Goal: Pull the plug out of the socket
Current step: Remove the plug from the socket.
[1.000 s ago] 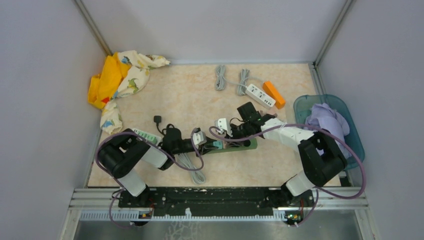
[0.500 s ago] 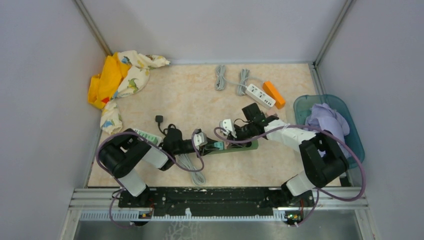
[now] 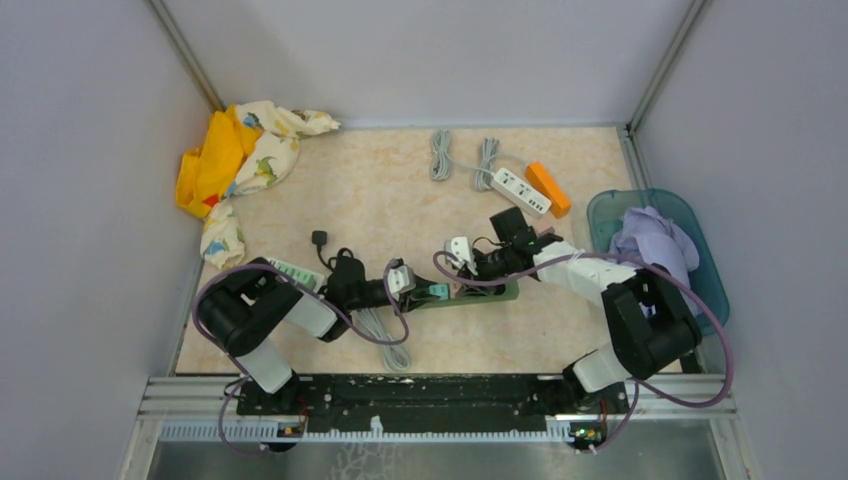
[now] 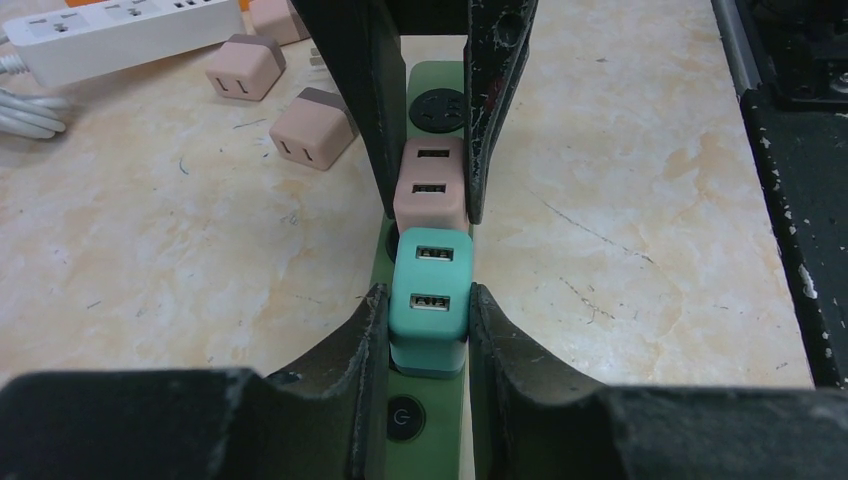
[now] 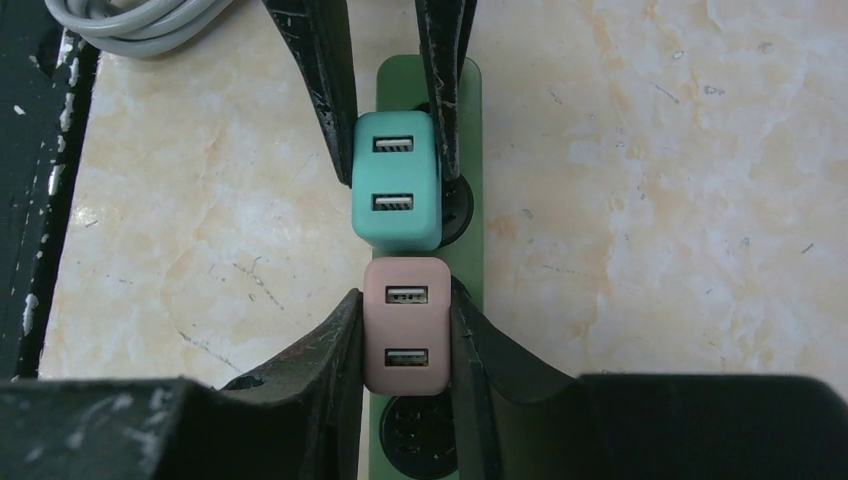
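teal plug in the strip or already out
In. The teal plug sits down on the strip with no gap showing, and the left gripper is shut on its sides.

- Soft, even light is falling from overhead onto the pale worktop [image 3: 380, 190], casting only faint shadows.
- Left wrist view: the teal plug [image 4: 430, 290] is showing sharp, while the fingers [image 4: 325, 390] of the left gripper [image 4: 427, 305] are blurring into dark masses up close.
- Right wrist view: the pink plug [image 5: 405, 335] is reading crisp, and the fingers [image 5: 300, 380] of the right gripper [image 5: 405, 300] are softening likewise.
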Action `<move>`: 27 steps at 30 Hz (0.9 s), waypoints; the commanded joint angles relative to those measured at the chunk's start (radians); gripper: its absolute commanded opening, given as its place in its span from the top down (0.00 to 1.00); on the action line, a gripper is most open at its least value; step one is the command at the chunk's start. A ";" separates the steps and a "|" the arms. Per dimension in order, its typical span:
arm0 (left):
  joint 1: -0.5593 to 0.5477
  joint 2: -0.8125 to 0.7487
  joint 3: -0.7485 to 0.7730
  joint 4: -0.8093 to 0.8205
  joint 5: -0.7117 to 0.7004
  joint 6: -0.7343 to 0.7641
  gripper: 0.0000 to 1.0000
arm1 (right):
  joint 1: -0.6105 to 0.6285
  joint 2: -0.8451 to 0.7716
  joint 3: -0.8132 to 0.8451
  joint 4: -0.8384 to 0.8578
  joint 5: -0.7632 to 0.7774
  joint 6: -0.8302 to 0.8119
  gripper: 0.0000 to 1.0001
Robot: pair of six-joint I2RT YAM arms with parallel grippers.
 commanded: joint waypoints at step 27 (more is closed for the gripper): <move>-0.004 0.048 0.079 -0.113 0.012 -0.003 0.99 | 0.034 -0.070 0.013 0.010 -0.217 -0.030 1.00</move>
